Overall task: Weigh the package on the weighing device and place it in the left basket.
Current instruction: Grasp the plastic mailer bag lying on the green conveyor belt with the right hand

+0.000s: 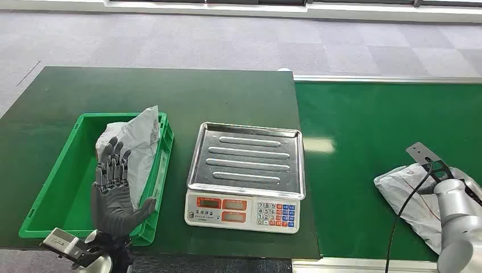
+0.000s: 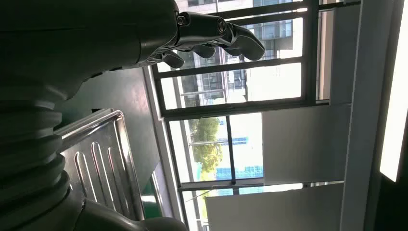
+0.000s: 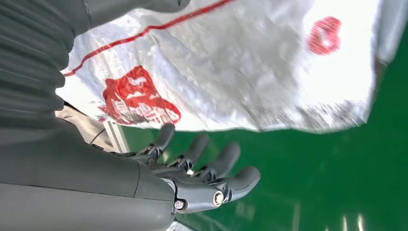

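While the left hand [image 1: 116, 190] stands raised at the near left with its fingers spread and nothing in it, palm turned toward the scale, it appears parked at the near end of the green basket [image 1: 63, 170] rather than working in it. At the near right, the right arm reaches over a white package [image 1: 406, 187] lying on the bright green belt [image 1: 364, 142]; the right wrist view shows the right hand [image 3: 202, 178] just beside the package's crinkled plastic, fingers loosely extended and apart, not closed on it. This placement suggests the pick-up for weighing has not yet been made. At the near centre, the weighing device [image 1: 246, 176] sits on the dark green table [image 1: 170, 96], keypad and displays facing the robot and its steel pan bare, ready to receive a load. Left of it, the basket holds one white bag [image 1: 142, 139], propped against the right wall with its top rising above the rim. Beyond the table, grey carpet [image 1: 227, 40] extends to the far wall.
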Robot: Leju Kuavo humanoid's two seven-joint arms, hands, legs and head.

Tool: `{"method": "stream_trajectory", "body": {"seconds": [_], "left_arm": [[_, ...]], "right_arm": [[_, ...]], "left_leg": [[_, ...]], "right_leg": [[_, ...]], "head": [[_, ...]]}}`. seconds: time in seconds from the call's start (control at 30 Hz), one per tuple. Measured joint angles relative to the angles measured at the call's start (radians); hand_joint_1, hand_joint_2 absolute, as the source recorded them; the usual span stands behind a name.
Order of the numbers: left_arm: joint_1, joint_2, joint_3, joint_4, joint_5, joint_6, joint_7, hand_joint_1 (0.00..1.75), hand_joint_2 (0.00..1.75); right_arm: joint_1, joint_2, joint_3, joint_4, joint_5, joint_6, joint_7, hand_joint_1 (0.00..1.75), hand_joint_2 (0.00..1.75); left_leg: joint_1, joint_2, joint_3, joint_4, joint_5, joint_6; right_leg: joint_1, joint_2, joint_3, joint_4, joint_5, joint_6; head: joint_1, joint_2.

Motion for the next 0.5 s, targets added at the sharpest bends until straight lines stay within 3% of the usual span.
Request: {"method": "stream_trajectory", "body": {"seconds": [0.3,0.43,0.5], "left_arm": [[-0.004,0.000,0.000,0.015,0.001,-0.002,0.000,0.00,1.75],[-0.007,0.000,0.000,0.016,0.001,-0.007,0.000,0.00,1.75],[-0.009,0.000,0.000,0.019,0.001,-0.009,0.000,0.00,1.75]], "right_arm": [[0.042,-0.021,0.003,0.023,-0.002,0.174,-0.004,0.00,1.75],[0.059,-0.027,0.003,0.030,-0.005,0.210,-0.005,1.75,1.75],[0.064,-0.027,0.003,0.032,-0.006,0.216,-0.004,1.75,1.75]], "left_leg": [[0.000,0.000,0.000,0.000,0.000,0.000],[0.000,0.000,0.000,0.000,0.000,0.000],[0.000,0.000,0.000,0.000,0.000,0.000]], "right_leg": [[0.000,0.000,0.000,0.000,0.000,0.000],[0.000,0.000,0.000,0.000,0.000,0.000],[0.000,0.000,0.000,0.000,0.000,0.000]], "head": [[0.000,0.000],[0.000,0.000],[0.000,0.000]]}}
